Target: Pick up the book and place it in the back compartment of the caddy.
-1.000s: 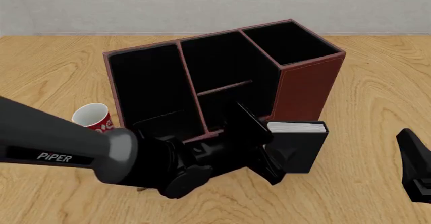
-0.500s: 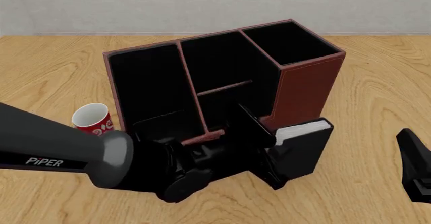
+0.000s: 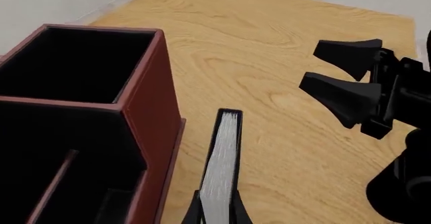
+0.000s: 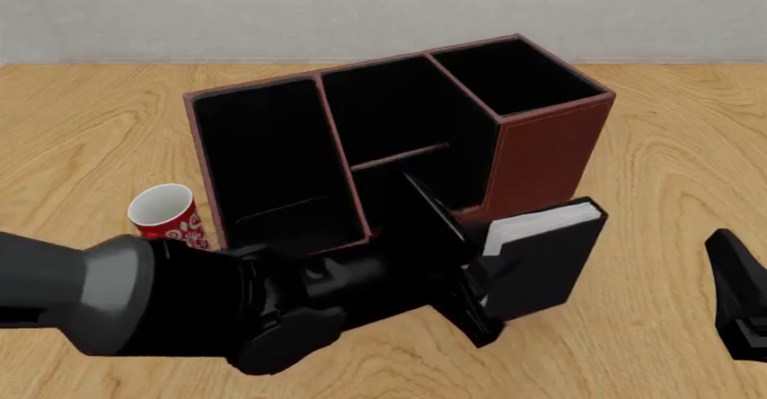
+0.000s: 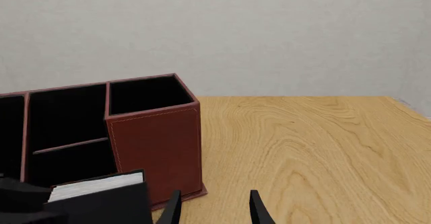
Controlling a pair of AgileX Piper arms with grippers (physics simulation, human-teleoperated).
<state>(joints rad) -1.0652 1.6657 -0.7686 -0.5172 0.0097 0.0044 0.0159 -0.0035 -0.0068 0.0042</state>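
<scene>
Caddy [image 4: 545, 152] sits mid-table, three black-lined bays; the back compartment [image 4: 390, 125] is the part of the centre bay behind the low partition [image 4: 401, 157]. Book [image 4: 545, 260] is at the caddy's 5 o'clock in the front view, just beside the tall square bay's outer wall, tilted with the white page block up and toward that wall. Whether its lower edge is clear of the table I can't tell. Left gripper [image 4: 473, 278] is clamped across the book's covers; the left wrist view shows the fingers [image 3: 239, 215] flanking the page block [image 3: 221, 168] near the book's end. Right gripper [image 5: 212, 207] hangs well apart at the book's 3 o'clock, jaws parted, holding nothing. Step in hand looks like lift and carry. To do it well: go straight up until the book's bottom clears the stepped front wall, then move toward 11 o'clock over the centre bay. Square the book to the bay's long axis before lowering, since the slot is narrow. Pick the far side of the partition rather than landing on it. Grip sits near one end, so expect swing; move slowly. Mug [image 4: 164, 212] at 9 o'clock is no obstacle.
</scene>
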